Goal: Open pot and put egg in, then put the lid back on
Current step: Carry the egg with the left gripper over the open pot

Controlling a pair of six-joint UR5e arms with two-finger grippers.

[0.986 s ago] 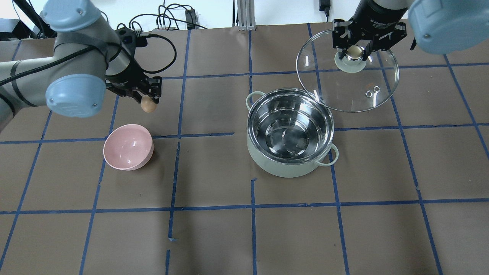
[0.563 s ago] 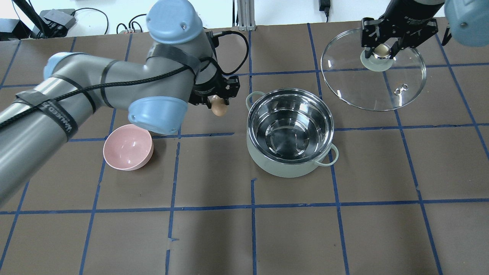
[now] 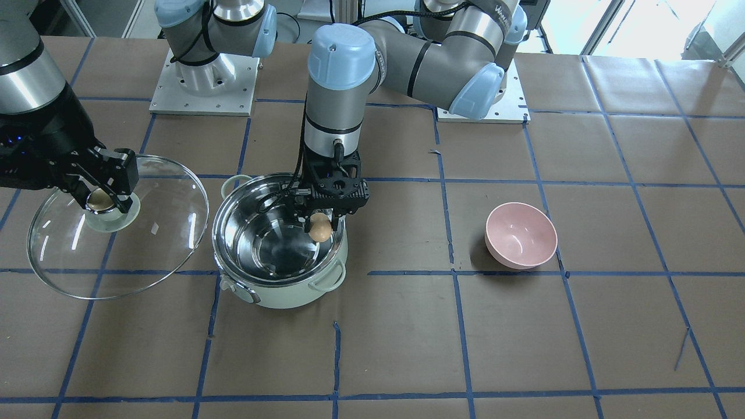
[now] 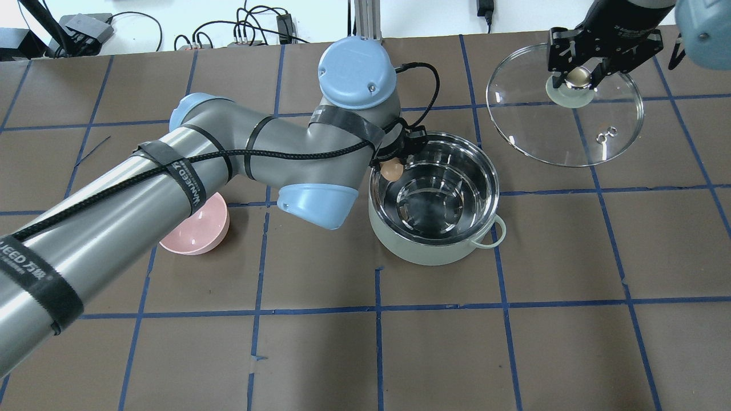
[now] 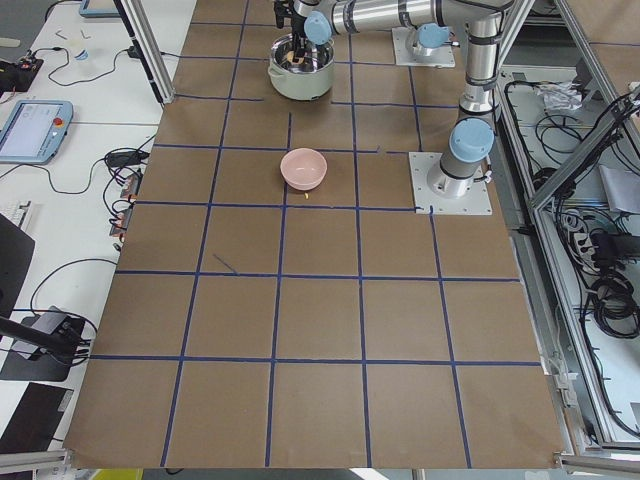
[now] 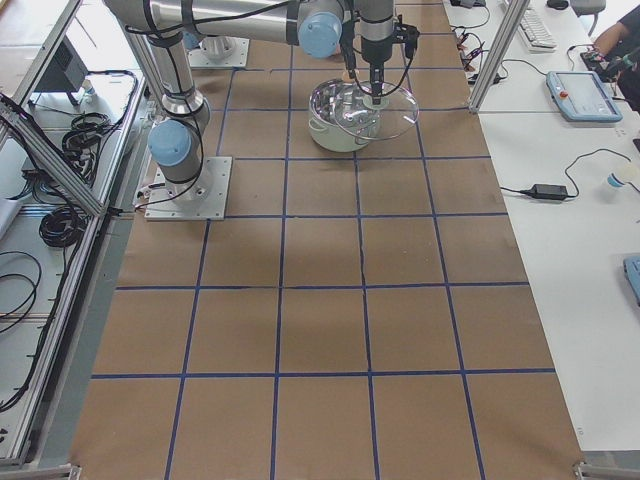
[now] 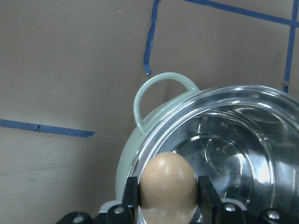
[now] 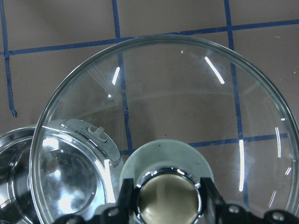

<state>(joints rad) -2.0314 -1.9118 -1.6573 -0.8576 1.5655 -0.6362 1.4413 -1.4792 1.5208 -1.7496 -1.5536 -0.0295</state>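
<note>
Currently: left gripper [image 3: 319, 220] clamped on egg [image 3: 319, 228] above pot [image 3: 279, 297] rim, best centred and lowered before release; right gripper [image 3: 100, 199] grips lid [image 3: 160, 235] aside.

Covered overhead, tiny from sides.
Bowl [image 4: 197, 237] half under left arm [image 4: 228, 154], likewise far-left handle of pot [image 4: 434, 256]; egg [image 3: 319, 227] unreadable in side views.
</note>
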